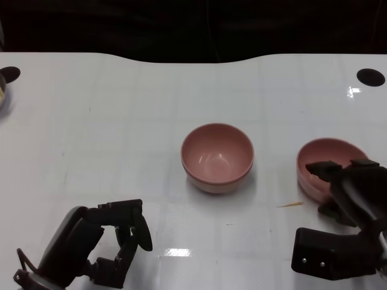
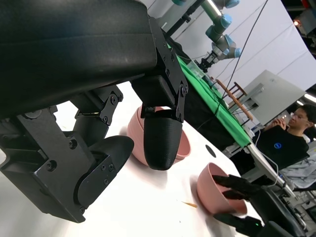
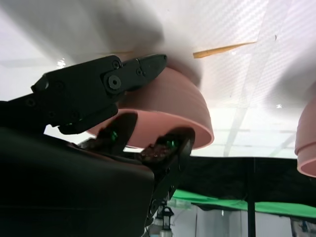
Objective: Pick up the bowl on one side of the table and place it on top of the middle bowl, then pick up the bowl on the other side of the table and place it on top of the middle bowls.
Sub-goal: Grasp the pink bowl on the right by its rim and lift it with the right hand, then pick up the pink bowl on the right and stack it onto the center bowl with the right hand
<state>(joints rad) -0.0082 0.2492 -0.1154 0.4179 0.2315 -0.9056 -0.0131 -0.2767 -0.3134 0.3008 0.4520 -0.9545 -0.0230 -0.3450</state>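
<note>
We see three pink bowls on the white table (image 1: pixel 91 121). The middle bowl (image 1: pixel 217 157) stands upright at the centre, another bowl is already stacked in it. The side bowl (image 1: pixel 323 163) is to the right of it, well apart, and it looks tilted toward the robot, probably because the hand is already levering it by the rim.

Our right hand (image 1: pixel 347 187) is on this side bowl. In the right wrist view, fingers (image 3: pixel 123 74) lie over the outer wall of the bowl and other ones come under the rim, so we judge that the hand is still closing on the rim of the bowl between them. This grip at the near edge makes sense: the wall is too wide to wrap around, and the rim is the only thin part. Whether the bowl has left the table we cannot tell.

Our left hand (image 1: pixel 118 241) hangs above the table at the near left, away from the bowls, with the fingers curled partly inward but apart, and it holds nothing.

A small thin stick (image 1: pixel 290 205) lies on the table between the middle bowls and the side one, just beside the side bowl. In the left wrist view a person (image 2: pixel 291 143) sits beyond the table.

We think the second pick is in progress; the lift and carry to the middle bowl are still to do.
</note>
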